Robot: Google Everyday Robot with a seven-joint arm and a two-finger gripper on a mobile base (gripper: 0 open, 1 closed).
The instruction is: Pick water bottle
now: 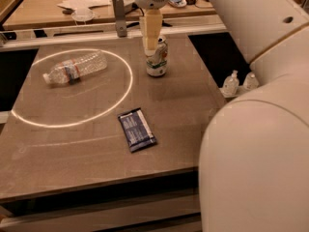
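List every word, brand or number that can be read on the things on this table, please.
No text can be read.
Label band of the water bottle: too blurred.
Print on the soda can: too blurred.
Print on the dark blue packet: too blurred.
The gripper, at the soda can's top, shows no text.

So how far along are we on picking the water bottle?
Nothing is done yet: the water bottle lies on its side on the table, untouched. In hand: the gripper hangs by the top of the soda can, well apart from the bottle. Left: bring it across to the bottle, grasp it and lift.
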